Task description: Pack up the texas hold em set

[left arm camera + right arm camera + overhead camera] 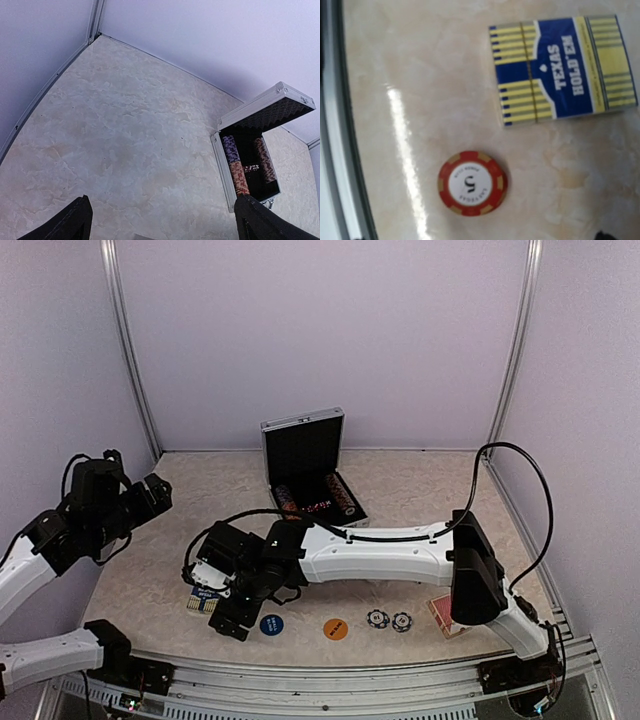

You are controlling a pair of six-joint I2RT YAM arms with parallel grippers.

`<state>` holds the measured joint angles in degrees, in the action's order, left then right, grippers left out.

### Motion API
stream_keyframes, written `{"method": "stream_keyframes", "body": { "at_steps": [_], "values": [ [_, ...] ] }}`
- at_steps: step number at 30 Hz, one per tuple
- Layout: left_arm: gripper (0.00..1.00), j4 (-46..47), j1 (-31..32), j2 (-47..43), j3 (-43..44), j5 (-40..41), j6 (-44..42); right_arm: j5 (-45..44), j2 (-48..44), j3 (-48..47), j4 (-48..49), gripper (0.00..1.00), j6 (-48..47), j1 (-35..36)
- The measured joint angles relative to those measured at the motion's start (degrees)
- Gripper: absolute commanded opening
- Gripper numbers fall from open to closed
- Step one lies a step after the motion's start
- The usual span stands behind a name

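Far left, above the bench's (150, 575) left edge: left tool (152, 496) raised in the air, released, its fingers (67, 225) spread wide with only bare bench between them in the wrist view. Front edge, left of centre: blue card deck (203, 598) flat on the bench, lettered "Texas Hold'em". Right tool (226, 612) hangs just over it, the right arm lying across the front of the bench from the right corner. Jaws released, grasping nothing; deck and chip both lie free beneath. Red chip (472, 183) marked 5 lies flat near the deck, not touching it; seen only from the right wrist. Next along the front edge: blue disc (271, 624), flat, just right of the tool. Back centre: silver case (303, 462) open, lid upright, black lining; rows of chips (322, 502) lie in the tray. Front edge, centre: orange disc (336, 628). To its right, two striped chips (377, 618) side by side, near each other. Front right corner: reddish card deck (443, 614), flat, partly hidden under the right arm.
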<state>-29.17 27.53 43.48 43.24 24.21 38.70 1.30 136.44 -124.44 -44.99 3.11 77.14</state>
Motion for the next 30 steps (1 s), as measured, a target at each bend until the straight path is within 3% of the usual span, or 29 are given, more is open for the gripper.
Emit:
{"method": "stream_keyframes", "body": {
  "at_steps": [15, 30],
  "values": [
    [0.99, -1.2, -1.3, -4.4, -0.9, -0.3, 1.6, -3.1, 7.2, -2.5, -1.0, 0.98, 3.6, 1.1],
    [0.99, -1.4, -1.4, -5.2, -1.1, -0.4, 2.3, -4.8, 8.6, -2.5, 2.3, 0.78, 4.0, 1.2]
  ]
}}
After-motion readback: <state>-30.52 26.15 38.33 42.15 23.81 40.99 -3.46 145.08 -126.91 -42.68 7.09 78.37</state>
